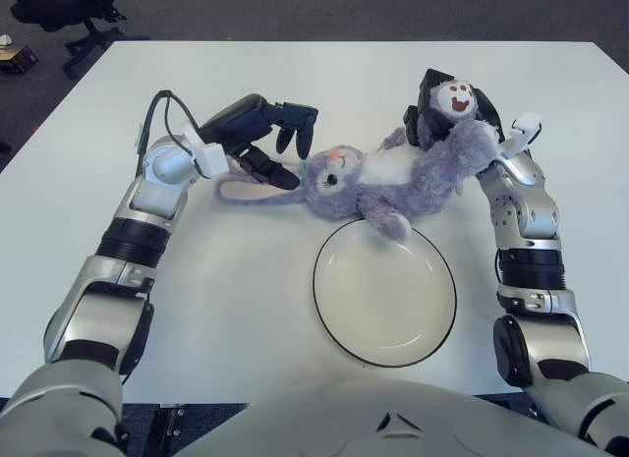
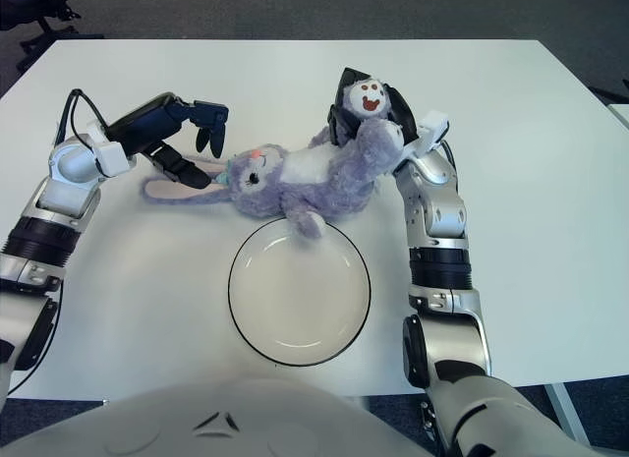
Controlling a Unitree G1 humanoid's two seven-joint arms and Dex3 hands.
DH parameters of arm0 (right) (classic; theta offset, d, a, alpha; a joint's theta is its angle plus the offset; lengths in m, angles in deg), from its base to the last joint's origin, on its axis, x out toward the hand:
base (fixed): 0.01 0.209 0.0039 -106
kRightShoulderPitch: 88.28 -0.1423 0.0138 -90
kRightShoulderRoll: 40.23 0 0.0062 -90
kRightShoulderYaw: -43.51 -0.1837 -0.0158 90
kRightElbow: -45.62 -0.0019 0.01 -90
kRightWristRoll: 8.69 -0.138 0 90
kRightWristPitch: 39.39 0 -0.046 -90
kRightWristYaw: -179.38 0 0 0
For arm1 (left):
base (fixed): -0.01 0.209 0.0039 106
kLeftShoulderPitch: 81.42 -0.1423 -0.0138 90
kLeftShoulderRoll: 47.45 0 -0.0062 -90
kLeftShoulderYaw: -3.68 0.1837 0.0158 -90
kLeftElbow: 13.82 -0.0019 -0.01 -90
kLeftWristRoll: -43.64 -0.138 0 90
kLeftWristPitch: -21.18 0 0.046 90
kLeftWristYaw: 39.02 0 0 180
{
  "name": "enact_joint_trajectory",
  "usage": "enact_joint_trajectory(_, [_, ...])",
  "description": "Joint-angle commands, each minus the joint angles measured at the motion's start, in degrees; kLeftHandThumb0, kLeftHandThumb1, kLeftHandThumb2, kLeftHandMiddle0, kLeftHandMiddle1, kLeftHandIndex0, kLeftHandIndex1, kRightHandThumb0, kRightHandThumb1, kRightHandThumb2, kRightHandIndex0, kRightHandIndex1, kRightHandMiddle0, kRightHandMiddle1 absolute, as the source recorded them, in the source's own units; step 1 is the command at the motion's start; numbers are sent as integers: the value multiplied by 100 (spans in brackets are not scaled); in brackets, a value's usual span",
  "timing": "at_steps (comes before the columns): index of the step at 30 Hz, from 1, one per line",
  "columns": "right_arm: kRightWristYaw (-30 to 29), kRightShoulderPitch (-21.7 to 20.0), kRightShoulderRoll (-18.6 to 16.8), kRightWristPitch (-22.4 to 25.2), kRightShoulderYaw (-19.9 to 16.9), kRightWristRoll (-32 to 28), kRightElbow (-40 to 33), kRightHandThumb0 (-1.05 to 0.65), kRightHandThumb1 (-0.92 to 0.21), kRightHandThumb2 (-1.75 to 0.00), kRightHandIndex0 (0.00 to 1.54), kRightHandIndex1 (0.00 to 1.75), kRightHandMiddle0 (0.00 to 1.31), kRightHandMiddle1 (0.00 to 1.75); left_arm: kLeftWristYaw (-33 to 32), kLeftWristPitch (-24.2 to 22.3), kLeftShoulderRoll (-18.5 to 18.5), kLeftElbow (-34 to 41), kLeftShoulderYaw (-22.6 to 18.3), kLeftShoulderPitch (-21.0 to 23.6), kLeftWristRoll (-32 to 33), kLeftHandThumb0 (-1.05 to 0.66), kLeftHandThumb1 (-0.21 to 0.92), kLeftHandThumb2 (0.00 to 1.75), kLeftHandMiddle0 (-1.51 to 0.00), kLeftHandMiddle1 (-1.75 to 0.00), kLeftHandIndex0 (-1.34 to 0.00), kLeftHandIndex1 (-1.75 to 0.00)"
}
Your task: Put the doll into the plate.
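Nearest, one round white plate (image 1: 384, 292) with a dark rim, flat on the white table (image 1: 246, 300), nothing inside its bowl. Just beyond its far rim, one purple plush doll (image 1: 393, 177), lying on its back with white belly up. Long axis roughly left to right, tilted a little: head and pink nose toward the robot's left, feet toward the right and slightly farther away. One paw hanging over the plate's far edge; the body itself outside the plate, on the table. One long floppy ear trailing leftward along the tabletop.

At the head end, left hand (image 1: 278, 142), dark fingers spread apart and curled loosely, gripping nothing; the lower finger beside the trailing ear, the upper ones hovering just above the head. Contact with the ear unclear.

At the foot end, right hand (image 1: 454, 111), closed around the doll's raised leg, white sole with a brown paw print turned upward.

Farthest, one black office chair (image 1: 59, 10) on the dark floor past the table's left corner.
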Motion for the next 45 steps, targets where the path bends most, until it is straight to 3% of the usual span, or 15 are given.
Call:
enact_joint_trajectory(1, [-186, 183, 309, -734, -10, 497, -103, -18, -73, -46, 107, 175, 88, 175, 202, -179, -5, 289, -122, -161, 262, -16, 62, 66, -102, -175, -84, -175])
enact_joint_trajectory(9, [-373, 330, 429, -1180, 20, 720, -61, -20, -73, -47, 107, 175, 90, 175, 325, -486, 11, 928, -262, -462, 454, -17, 61, 68, -103, -175, -86, -175])
enact_joint_trajectory(21, [-327, 536, 453, -1063, 61, 454, -359, -20, -74, -48, 107, 175, 91, 175, 525, -1004, -82, 1297, -361, -624, 670, -16, 59, 74, -103, -175, -87, -175])
enact_joint_trajectory(33, [-286, 577, 557, -950, 84, 430, -376, -22, -75, -48, 107, 175, 91, 175, 480, -730, -210, 993, -377, -524, 111, -16, 58, 77, -101, -175, -84, -175])
enact_joint_trajectory(39, [-198, 570, 551, -720, 102, 266, -415, -22, -75, -47, 107, 175, 90, 175, 444, -669, -268, 857, -401, -443, -62, -21, 70, 55, -95, -175, -77, -175])
enact_joint_trajectory(43, [-95, 530, 514, -460, 128, 44, -424, -23, -78, -43, 104, 175, 85, 175, 452, -596, -359, 606, -388, -318, -106, -29, 85, 26, -94, -175, -78, -175])
enact_joint_trajectory(45, [-55, 524, 512, -357, 134, -48, -446, -31, -69, -64, 97, 175, 67, 170, 461, -557, -399, 525, -388, -288, -111, -31, 88, 21, -93, -175, -78, -175])
